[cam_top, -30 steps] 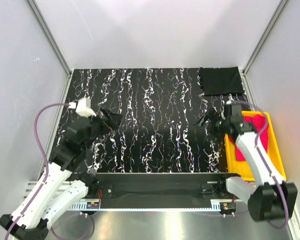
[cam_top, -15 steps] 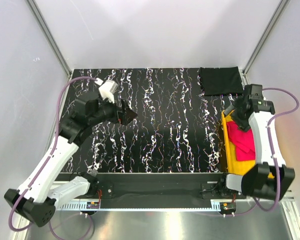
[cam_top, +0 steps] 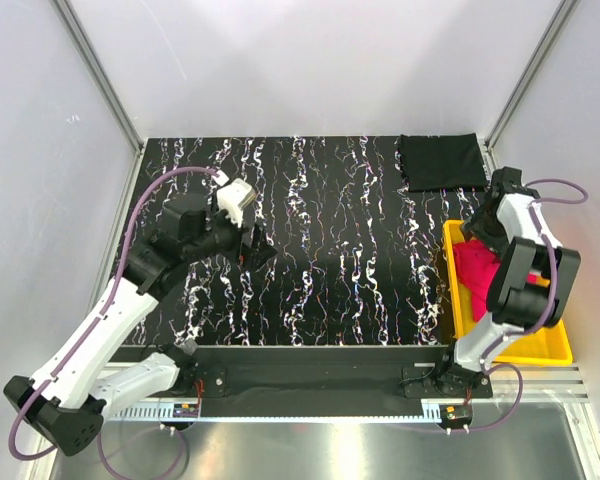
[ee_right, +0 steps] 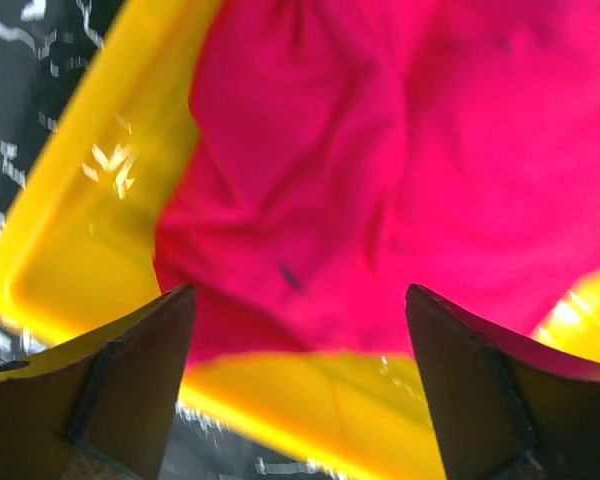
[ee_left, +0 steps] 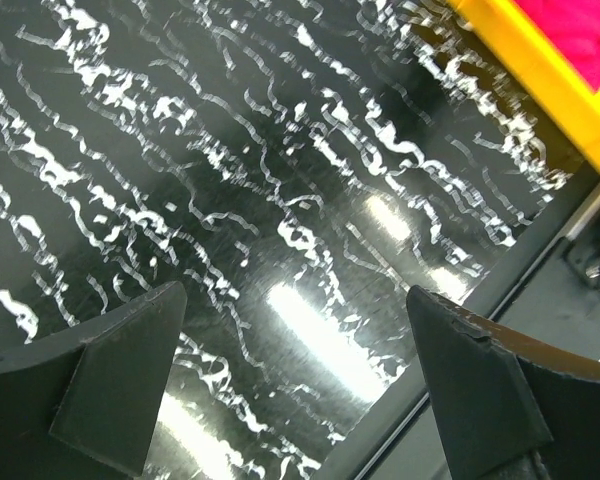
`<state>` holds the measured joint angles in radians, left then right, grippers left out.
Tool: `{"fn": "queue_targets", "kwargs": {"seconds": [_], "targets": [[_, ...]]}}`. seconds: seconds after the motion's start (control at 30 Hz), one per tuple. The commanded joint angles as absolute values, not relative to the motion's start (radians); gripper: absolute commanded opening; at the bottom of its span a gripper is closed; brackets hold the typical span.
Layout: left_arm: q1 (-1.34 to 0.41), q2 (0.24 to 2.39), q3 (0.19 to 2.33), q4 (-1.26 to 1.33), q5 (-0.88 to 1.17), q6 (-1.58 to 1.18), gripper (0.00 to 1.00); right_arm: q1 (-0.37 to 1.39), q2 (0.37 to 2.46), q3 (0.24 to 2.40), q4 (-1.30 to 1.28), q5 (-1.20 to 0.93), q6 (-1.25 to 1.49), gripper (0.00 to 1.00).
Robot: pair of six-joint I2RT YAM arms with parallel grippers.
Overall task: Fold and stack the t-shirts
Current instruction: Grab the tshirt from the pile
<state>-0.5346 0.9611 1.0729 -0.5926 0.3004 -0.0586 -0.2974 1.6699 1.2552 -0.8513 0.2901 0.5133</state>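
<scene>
The crimson-red t-shirt lies crumpled in the yellow tray at the right edge. It fills the right wrist view, and a corner shows in the left wrist view. The black t-shirt lies folded flat at the table's far right corner. My right gripper hangs open and empty just above the far end of the red t-shirt. My left gripper is open and empty over the left middle of the table, pointing right.
The yellow tray's wall shows in the right wrist view and its corner in the left wrist view. Grey enclosure walls stand close on the left, back and right. A black rail runs along the table's near edge.
My right gripper swung from the table beside the tray to over the tray and now points down at the red t-shirt. My left gripper moved up and right toward the table's middle.
</scene>
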Motion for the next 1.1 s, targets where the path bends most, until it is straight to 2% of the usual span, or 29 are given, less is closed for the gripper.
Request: {"fn": "queue_targets", "kwargs": {"seconds": [0.0,0.07,0.13,0.2,0.23,0.27,0.3,0.43,0.57,0.67,0.73,0.8,0.87,1.07], "targets": [[-0.535,0.916,1.049,-0.588,0.256,-0.017,0.99,-0.301,1.732,1.282,-0.726,0.321,0.515,0.9],[-0.534,0.898,1.048,-0.597,0.253,-0.018,0.99,-0.308,1.79,1.273,-0.697,0.312,0.548,0.83],[-0.534,0.887,1.052,-0.606,0.235,-0.021,0.99,-0.322,1.834,1.276,-0.683,0.295,0.575,0.69],[-0.534,0.881,1.068,-0.626,0.232,-0.043,0.99,-0.328,1.848,1.276,-0.681,0.317,0.583,0.51],[-0.534,0.881,1.077,-0.635,0.239,-0.057,0.99,-0.328,1.848,1.276,-0.686,0.331,0.578,0.21],[-0.534,0.882,1.095,-0.655,0.248,-0.087,0.99,-0.333,1.839,1.273,-0.687,0.347,0.577,0.04],[-0.534,0.885,1.106,-0.664,0.259,-0.1,0.99,-0.331,1.83,1.279,-0.699,0.401,0.575,0.0],[-0.532,0.905,1.198,-0.745,0.282,-0.178,0.99,-0.331,1.682,1.379,-0.906,0.578,0.659,0.0],[-0.534,0.905,1.209,-0.744,0.318,-0.288,0.99,-0.316,1.455,1.452,-0.928,0.552,0.693,0.0],[-0.534,0.911,1.197,-0.733,0.311,-0.427,0.99,-0.27,1.31,1.54,-0.901,0.393,0.686,0.0],[-0.532,0.916,1.193,-0.735,0.314,-0.477,0.99,-0.22,1.261,1.595,-0.888,0.214,0.666,0.0],[-0.531,0.919,1.2,-0.733,0.333,-0.529,0.99,-0.074,1.244,1.698,-0.91,0.164,0.647,0.0],[-0.529,0.922,1.21,-0.727,0.354,-0.557,0.99,-0.006,1.22,1.764,-0.931,0.108,0.635,0.0],[-0.529,0.865,1.213,-0.689,0.307,-0.583,0.95,0.161,1.157,1.732,-0.876,-0.387,0.644,0.0]]}}
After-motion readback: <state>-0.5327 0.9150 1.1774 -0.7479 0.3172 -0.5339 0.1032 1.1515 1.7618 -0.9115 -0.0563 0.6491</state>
